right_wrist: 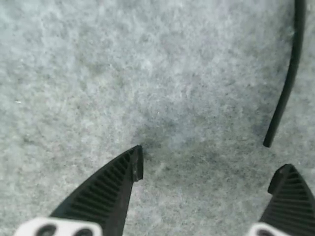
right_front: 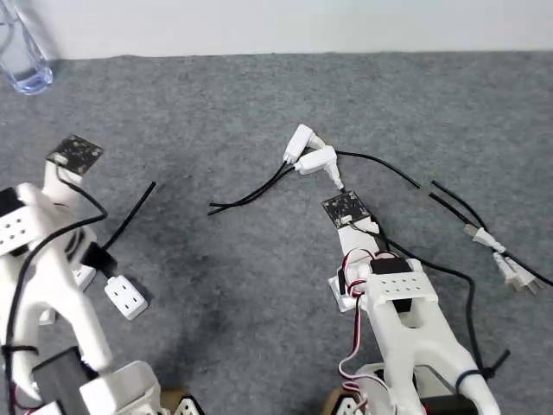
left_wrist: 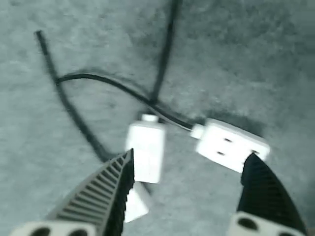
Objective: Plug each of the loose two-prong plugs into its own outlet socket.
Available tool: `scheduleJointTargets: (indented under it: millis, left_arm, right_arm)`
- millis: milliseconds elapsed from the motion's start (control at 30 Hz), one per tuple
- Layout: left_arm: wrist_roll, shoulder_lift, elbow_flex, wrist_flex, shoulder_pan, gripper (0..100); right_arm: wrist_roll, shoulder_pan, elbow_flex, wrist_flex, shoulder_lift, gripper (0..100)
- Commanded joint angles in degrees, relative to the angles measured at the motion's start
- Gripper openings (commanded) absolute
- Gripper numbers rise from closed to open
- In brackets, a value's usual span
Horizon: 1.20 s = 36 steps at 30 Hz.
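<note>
Grey felt [right_front: 216, 294] is covering the table up to a white wall [right_front: 302, 26], leaving open room between the arms. A loose plug [right_front: 481, 235] and a second plug [right_front: 518, 277] are lying diagonally near the high view's right edge, cords trailing up-left, with white sockets [right_front: 300, 138] sitting mid-table. The left claw [left_wrist: 191, 154] and right claw [right_wrist: 212, 157] are hanging released.

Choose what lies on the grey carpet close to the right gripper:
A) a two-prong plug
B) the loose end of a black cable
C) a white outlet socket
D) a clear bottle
B: in the right wrist view, the black cable ends on the bare carpet just beside one fingertip of the open right gripper.
</note>
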Motion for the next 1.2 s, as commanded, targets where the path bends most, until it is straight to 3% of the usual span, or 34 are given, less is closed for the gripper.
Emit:
scheduleJointTargets:
  millis: [0, 67, 133, 267, 567, 700, 867, 967, 1167]
  left_arm:
    - [-1.14, -0.62, 3.91, 1.49, 3.52, 33]
    - [-6.77, -1.67, 6.29, 0.62, 5.8, 33]
    - [-19.52, -2.81, 8.48, 1.85, 7.56, 33]
    - [-43.87, -4.92, 6.46, 12.75, 6.68, 33]
    - [-59.25, 1.85, -5.76, 14.59, -2.2, 33]
    - [-70.95, 6.59, -5.67, 14.59, -6.51, 33]
    - [-90.46, 9.32, -5.58, 15.03, -10.81, 33]
    - [-95.65, 9.14, -5.85, 15.3, -7.03, 31]
    - [-94.42, 9.58, -7.43, 14.24, 6.51, 25]
  right_arm:
    - [-0.18, -0.75, -0.26, -0.75, -1.27, 39.0]
    - [-0.18, -0.75, -0.26, -0.75, -1.36, 39.0]
    - [-0.18, -0.75, -0.26, -0.75, -1.36, 39.0]
    - [-0.18, -0.75, -0.26, -0.75, -1.36, 39.0]
    - [-0.18, -0.75, -0.26, -0.84, -1.36, 39.0]
    - [1.67, -0.75, -0.26, -1.19, -1.45, 39.0]
    - [2.11, -0.75, -0.26, -1.19, -1.45, 39.0]
    - [2.2, -0.75, -0.26, -1.19, -1.45, 39.0]
    - [2.2, -0.57, -0.26, -1.1, -1.45, 39.0]
